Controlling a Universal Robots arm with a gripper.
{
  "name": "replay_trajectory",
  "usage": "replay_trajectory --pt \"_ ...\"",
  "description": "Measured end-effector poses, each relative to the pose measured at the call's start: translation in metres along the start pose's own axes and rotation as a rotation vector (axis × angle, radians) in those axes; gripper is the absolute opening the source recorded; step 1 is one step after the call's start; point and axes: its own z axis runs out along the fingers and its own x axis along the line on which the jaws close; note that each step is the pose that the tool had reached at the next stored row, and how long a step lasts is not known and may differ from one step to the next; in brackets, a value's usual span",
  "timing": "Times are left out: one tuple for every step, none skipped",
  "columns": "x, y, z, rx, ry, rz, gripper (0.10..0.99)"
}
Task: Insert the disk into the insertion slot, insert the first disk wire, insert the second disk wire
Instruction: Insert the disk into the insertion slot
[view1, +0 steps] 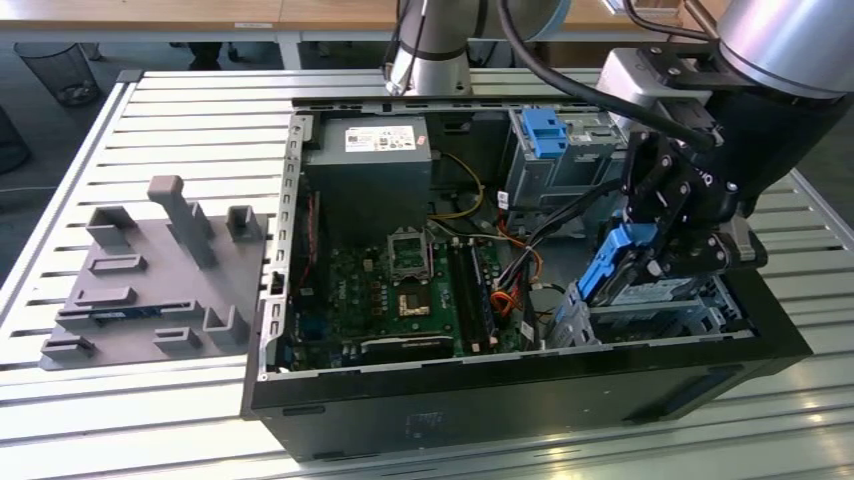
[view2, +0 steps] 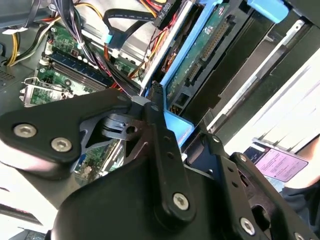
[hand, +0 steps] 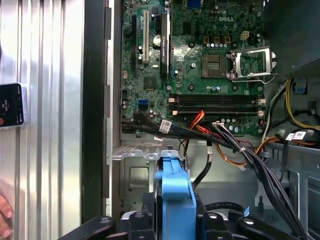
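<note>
blue plastic framing the disk (view1: 611, 262), clamped by the jaws from both sides, with nothing else in their grip. held steeply tilted over the open computer case (view1: 534, 400), at the corner towards the exterior view's right, lower end down by the mouth of the insertion slot (view1: 667, 305); cannot tell whether that end is inside yet.

given by the exterior view: the wide slatted desk (view1: 174, 100), a grey fixture plate (view1: 147, 280) with upright blocks lying apart from the case on the exterior view's left, the tall grey cage (view1: 561, 165) with its blue latch (view1: 543, 130) beyond the jaws, and the power supply (view1: 371, 170) at the far end of the case.

added by the second wrist view: the underside of the disk (view2: 200, 55), a green circuit board with a row of connector pins, bordered by the blue frame, one black fingertip (view2: 159, 115) pressed against the frame's edge.

added by the first wrist view: the disk (hand: 172, 182) seen edge-on, a narrow blue strip between dark jaw parts, pointing towards the motherboard (hand: 150, 65) with its bare processor socket (hand: 215, 66) and memory slots (hand: 215, 100). bundled black, red and orange cables (hand: 235, 145) lying between board and disk. off the case, over the desk's slats, a small black device (hand: 10, 105) and the fingertips of a person's hand (hand: 4, 215).
</note>
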Motion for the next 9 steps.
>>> replay_trajectory --pt "0.0000 0.0000 0.0011 0.000 0.0000 0.000 0.439" --pt "0.0000 -0.0001 0.0024 0.000 0.0004 0.000 0.439" --pt "-0.0001 -0.0001 0.0039 0.000 0.0000 0.000 0.439" --pt "-0.0001 -0.0001 0.0053 0.000 0.0001 0.000 0.439" --pt "-0.0001 -0.0002 0.0066 0.000 0.0002 0.000 0.439" --pt "-0.0001 -0.0002 0.0077 0.000 0.0001 0.000 0.439" --pt "-0.0001 -0.0002 0.0088 0.000 0.0002 0.000 0.439" --pt "-0.0001 -0.0002 0.0099 0.000 0.0002 0.000 0.424" --pt "-0.0001 -0.0003 0.0108 0.000 0.0002 0.000 0.424"
